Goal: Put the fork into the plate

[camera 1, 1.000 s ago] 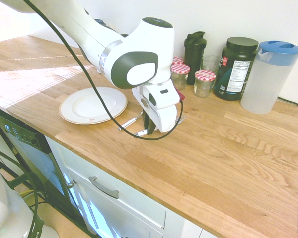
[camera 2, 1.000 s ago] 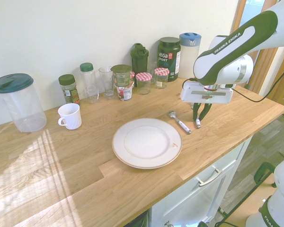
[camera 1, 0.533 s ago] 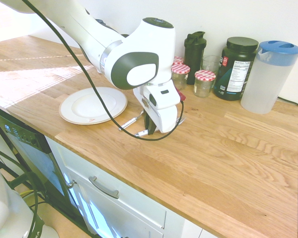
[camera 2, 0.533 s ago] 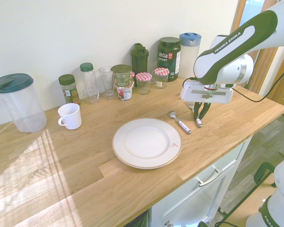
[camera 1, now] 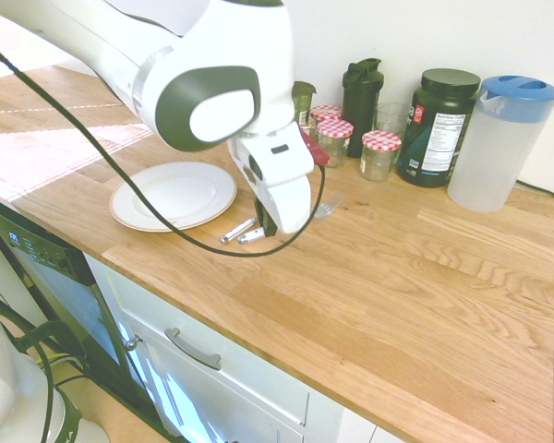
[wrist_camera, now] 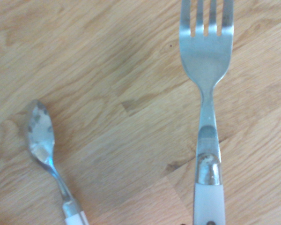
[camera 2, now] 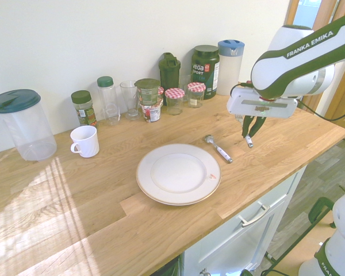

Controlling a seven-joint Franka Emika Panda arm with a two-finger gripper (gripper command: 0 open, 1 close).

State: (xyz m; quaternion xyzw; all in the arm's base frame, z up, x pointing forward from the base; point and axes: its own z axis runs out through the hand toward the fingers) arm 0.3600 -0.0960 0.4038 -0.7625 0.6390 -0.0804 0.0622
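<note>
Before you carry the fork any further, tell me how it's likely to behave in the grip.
The fork should stay stiff, since its head and neck are solid metal. Its slim, smooth-looking white handle could swivel or slip in the gripper. With the metal head beyond the fingers, it may dip tines-first.

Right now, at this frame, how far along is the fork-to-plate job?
Done: the tool has closed on the fork by its white handle. In hand: the fork, apparently just clear of the counter, beside the spoon. Left: carrying it over to the plate, which has nothing on it, and releasing it there.
</note>
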